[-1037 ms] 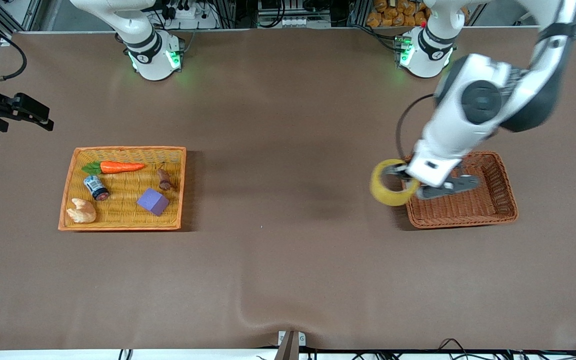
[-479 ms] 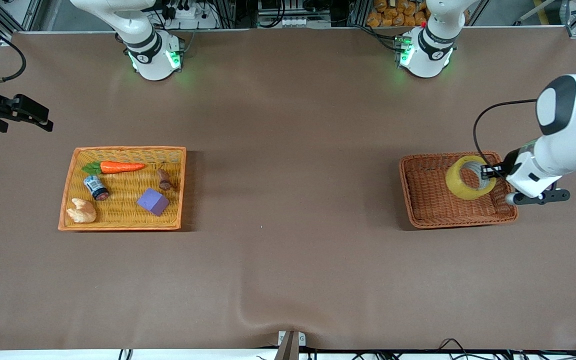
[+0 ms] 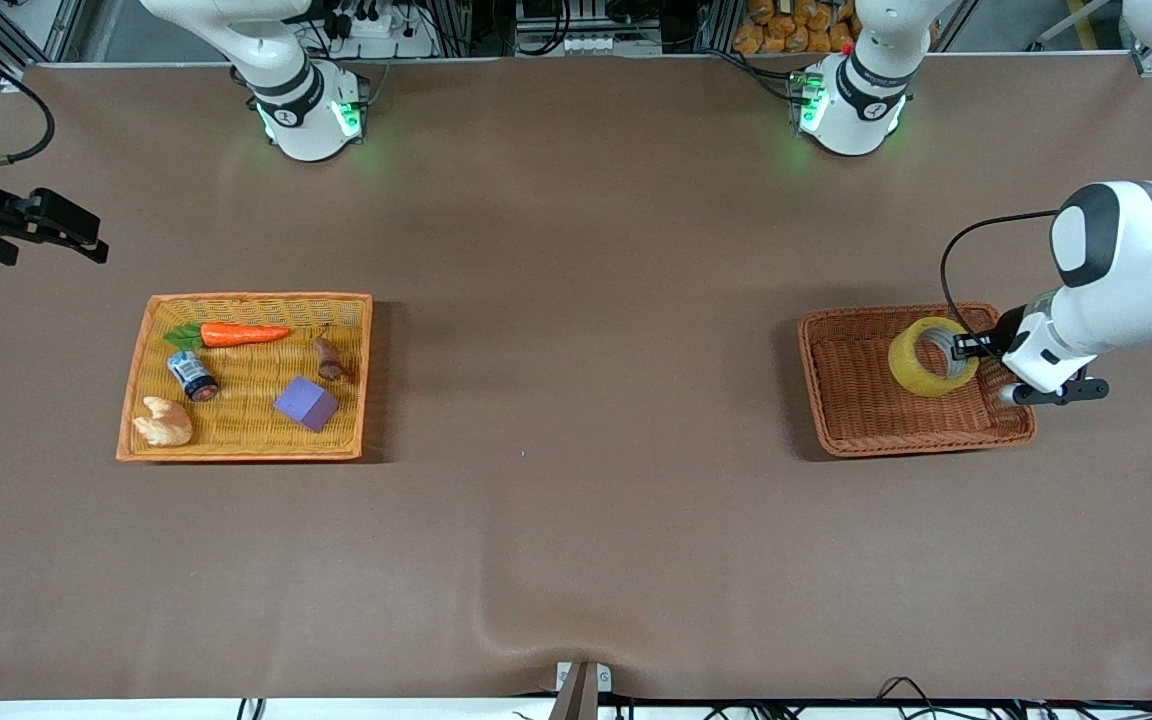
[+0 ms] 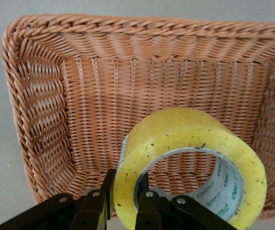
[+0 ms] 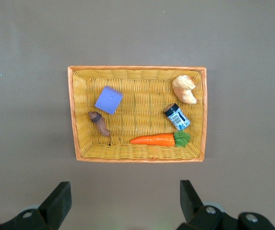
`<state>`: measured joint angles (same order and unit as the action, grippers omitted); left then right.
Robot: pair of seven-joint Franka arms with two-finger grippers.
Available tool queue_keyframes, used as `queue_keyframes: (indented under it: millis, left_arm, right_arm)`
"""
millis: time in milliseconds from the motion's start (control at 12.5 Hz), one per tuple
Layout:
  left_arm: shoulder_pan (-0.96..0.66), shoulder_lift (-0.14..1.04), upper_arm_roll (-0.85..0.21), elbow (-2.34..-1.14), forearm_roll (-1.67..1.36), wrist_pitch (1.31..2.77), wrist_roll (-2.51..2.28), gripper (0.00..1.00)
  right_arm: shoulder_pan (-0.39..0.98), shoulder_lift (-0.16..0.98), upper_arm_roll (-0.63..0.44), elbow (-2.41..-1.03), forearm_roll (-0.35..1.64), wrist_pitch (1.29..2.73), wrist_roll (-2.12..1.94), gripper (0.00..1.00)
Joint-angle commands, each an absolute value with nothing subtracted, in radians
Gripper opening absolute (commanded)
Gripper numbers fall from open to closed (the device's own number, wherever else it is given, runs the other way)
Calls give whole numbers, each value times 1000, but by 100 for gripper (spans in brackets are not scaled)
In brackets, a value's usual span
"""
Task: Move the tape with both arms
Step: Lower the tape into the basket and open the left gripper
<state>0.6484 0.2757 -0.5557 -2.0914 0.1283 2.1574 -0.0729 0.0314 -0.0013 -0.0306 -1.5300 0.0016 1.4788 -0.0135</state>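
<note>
Brown wicker basket (image 3: 861, 415), toward the left arm's end of the table: the left gripper (image 3: 962, 347) holds the tape (image 3: 929, 357) over its middle, fingers clamped across the roll's wall, so lowering it to the weave before release seems wisest. Right gripper (image 5: 123, 203) waits, jaws spread, above the yellow basket (image 5: 75, 115). The tape's core carries print reading "deli".

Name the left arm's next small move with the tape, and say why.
Probably lower a little, then open: the left end effector pinches the tape by its wall, over the brown basket, apparently not yet resting on the weave.
</note>
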Motion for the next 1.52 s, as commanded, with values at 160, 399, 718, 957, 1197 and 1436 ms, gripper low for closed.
queue_keyframes:
  millis: [160, 399, 718, 957, 1197, 1436]
  left_arm:
    - [699, 345, -568, -2105, 178, 2246, -60, 0]
    - [698, 399, -568, -2105, 245, 2322, -60, 15]
    - [712, 452, -566, -2098, 328, 2391, -61, 100]
    - [710, 382, -577, -2091, 340, 2360, -37, 100]
    - [713, 257, -643, -2045, 302, 2197, -51, 100]
    - [712, 89, -676, -2007, 221, 2110, -45, 100]
  right_arm:
    - [17, -5, -14, -1529, -12, 1476, -12, 100]
    - [15, -5, -14, -1529, -12, 1473, -12, 100]
    - [15, -5, -14, -1529, -12, 1473, -12, 100]
    - [17, -5, -14, -1528, -12, 1474, -12, 100]
    - [17, -5, -14, -1526, -12, 1476, -12, 100]
    - [14, -5, -14, -1525, -12, 1479, -9, 100]
